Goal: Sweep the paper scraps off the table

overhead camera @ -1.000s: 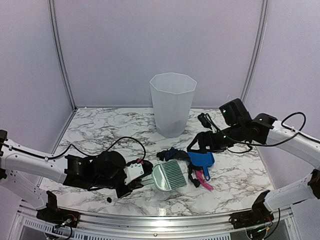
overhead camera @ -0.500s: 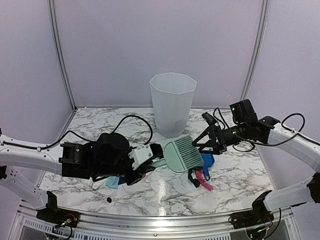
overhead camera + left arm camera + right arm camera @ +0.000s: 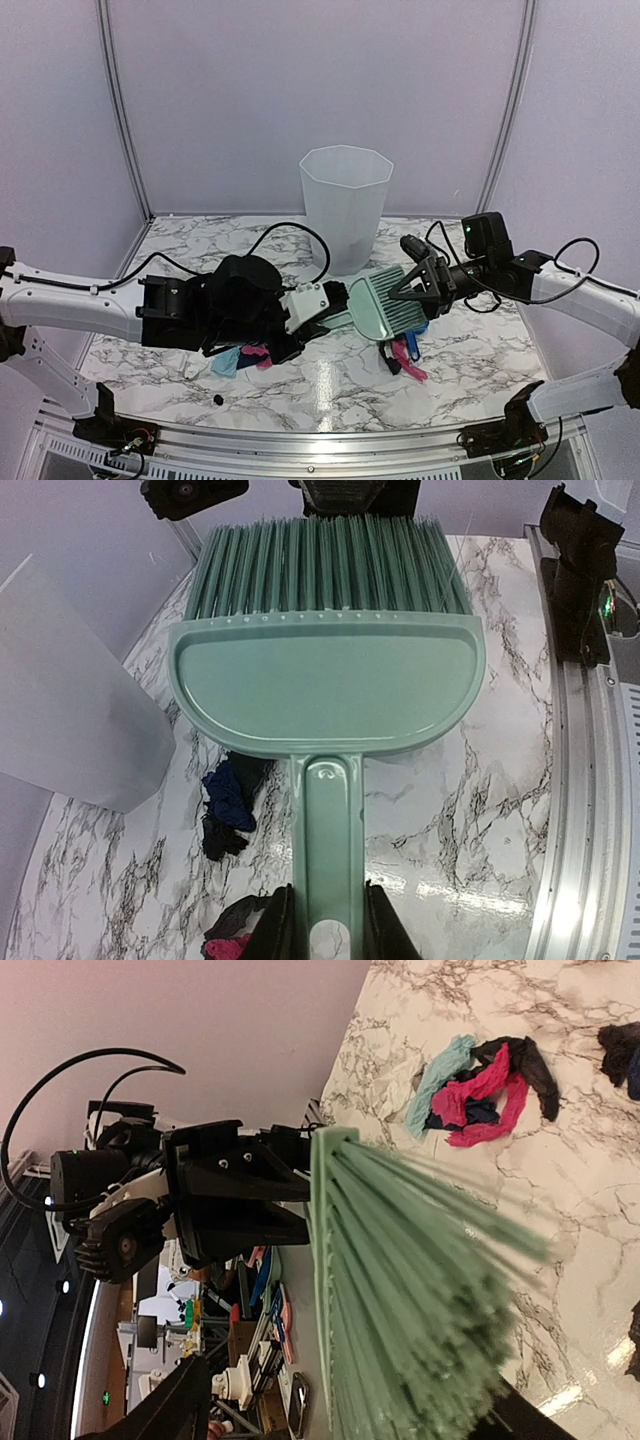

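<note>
Two clumps of scraps [image 3: 240, 358] lie on the table [image 3: 480, 370], one left of centre and one right, so the sweeping looks barely begun. The left gripper [image 3: 328, 925] clenches the handle of the brush [image 3: 385, 300], which is raised. The right gripper [image 3: 418, 282] stands spread around the bristles.

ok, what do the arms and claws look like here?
Left arm and right arm: white tubular links, with black joint housings toward the wrists. A loose black cable loops off each. Left claw is black with a white block. Right claw is all black, with a green light on its wrist.
</note>
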Controlling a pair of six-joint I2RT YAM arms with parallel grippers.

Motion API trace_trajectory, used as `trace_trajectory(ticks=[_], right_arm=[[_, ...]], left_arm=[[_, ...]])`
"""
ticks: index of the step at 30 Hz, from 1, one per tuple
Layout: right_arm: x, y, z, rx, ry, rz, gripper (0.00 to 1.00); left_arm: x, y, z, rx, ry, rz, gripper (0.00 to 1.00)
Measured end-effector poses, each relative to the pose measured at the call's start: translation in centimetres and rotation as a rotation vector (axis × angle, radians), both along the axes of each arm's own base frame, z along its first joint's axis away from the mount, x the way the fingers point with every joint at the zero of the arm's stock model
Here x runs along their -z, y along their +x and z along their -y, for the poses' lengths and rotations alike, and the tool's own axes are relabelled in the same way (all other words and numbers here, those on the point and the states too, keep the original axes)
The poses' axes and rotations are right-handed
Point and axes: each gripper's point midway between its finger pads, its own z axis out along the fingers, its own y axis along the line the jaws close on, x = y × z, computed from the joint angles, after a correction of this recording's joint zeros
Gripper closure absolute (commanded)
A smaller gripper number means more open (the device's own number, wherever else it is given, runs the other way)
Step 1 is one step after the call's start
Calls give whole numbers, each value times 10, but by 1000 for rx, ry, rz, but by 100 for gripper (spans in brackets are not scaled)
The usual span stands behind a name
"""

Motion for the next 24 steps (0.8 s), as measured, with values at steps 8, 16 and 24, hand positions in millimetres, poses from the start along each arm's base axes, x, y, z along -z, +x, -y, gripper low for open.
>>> trace_trajectory(ticks=[8, 16, 24], right_arm=[[-8, -3, -2, -27, 52, 2, 40], [-13, -3, -3, -39, 72, 7, 67], [-9, -6, -3, -47, 70, 9, 85]], left_arm=[[-6, 0, 11, 20, -13, -3, 85], [-8, 0, 16, 28, -18, -7, 85], [-8, -1, 19, 29, -15, -9, 85]])
